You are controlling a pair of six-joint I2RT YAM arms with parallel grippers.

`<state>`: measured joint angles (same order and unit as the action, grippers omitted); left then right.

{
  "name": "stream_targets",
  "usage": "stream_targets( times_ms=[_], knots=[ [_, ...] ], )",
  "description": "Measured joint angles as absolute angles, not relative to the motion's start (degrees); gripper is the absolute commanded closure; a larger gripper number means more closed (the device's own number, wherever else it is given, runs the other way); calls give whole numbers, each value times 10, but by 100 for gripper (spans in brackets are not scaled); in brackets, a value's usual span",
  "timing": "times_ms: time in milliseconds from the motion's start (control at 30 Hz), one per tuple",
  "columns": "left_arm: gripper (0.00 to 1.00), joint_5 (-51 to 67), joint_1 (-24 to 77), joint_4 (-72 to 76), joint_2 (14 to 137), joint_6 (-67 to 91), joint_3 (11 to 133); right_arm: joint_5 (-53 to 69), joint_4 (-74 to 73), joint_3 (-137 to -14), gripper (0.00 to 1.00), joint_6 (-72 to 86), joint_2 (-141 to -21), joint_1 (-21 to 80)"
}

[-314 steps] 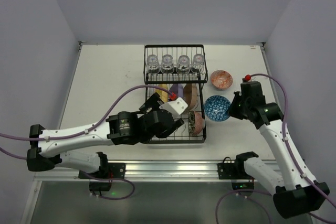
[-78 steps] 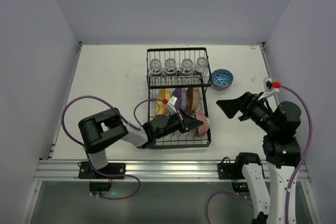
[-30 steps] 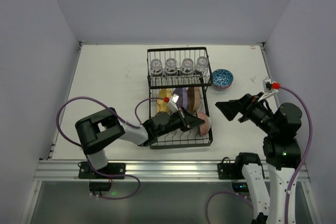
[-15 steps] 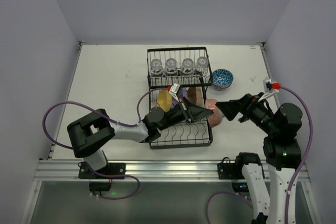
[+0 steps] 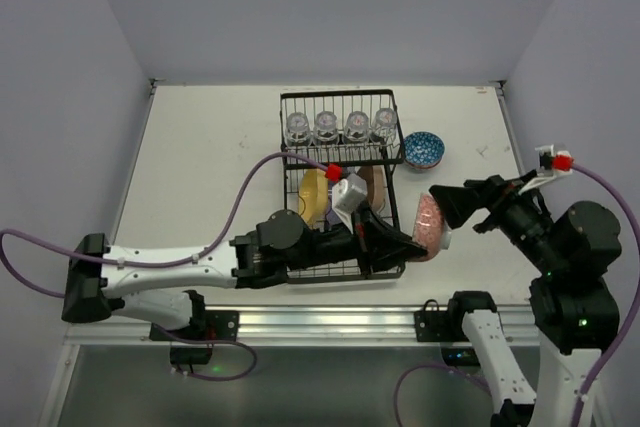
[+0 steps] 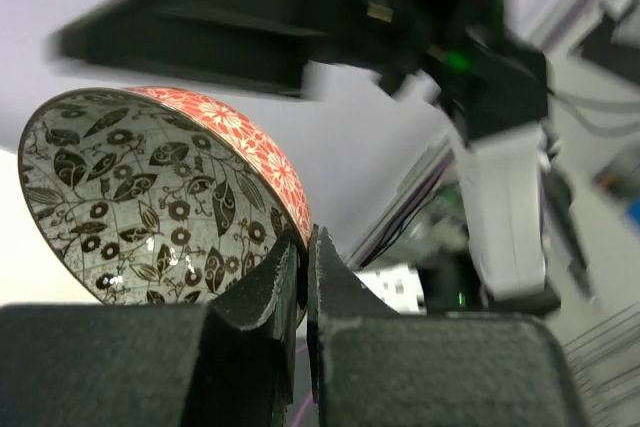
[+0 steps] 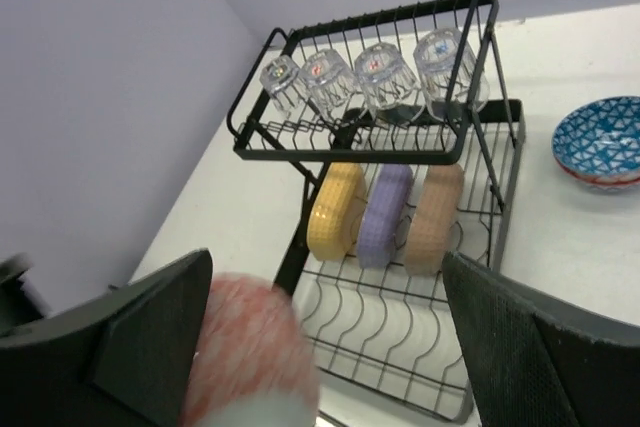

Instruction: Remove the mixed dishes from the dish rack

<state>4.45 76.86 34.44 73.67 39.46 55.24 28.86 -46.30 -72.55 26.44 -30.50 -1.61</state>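
Inspection of the work area, all positions referenced to the dish rack [image 5: 336, 94]

1. Left gripper [image 6: 303, 257]: closed. Its two fingers pinch the rim of the reddish bowl [image 5: 430, 227]. The left wrist view confirms one finger inside the rim and one outside.
2. Reddish bowl: off the rack and clear of the table [image 5: 200, 167]. It is held tipped on edge just beyond the right side of the rack's lower tray. Inside pattern is dark leaves on white; outside is red with white flowers.
3. Right gripper [image 5: 465, 202]: fingers spread wide, the reddish bowl's edge between them. It sits further right of the rack than the bowl and points toward it. Contact with the bowl cannot be confirmed; the bowl is blurred in the right wrist view.
4. Clear glass cups [image 5: 325, 127]: four, upside down in a row on the rack's raised upper shelf.
5. Lower tray: yellow plate [image 7: 338, 209], purple plate [image 7: 385, 212] and tan plate [image 7: 435, 217] stand on edge side by side, just below the upper shelf.
6. Blue bowl [image 5: 424, 149]: upright on the table, just beside the right end of the upper shelf
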Motion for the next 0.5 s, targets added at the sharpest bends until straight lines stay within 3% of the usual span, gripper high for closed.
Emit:
stream_targets(
  times_ms=[233,333,500],
  knots=[
    [100,-118,880,-87,761,184,740,283,-528,-763,10,223,-437,97],
    [100,-190,915,-240,809,151,748,274,-552,-761,11,213,-473,136],
    [100,-215,971,-401,855,113,726,242,-580,-756,16,205,-472,187]
  ],
)
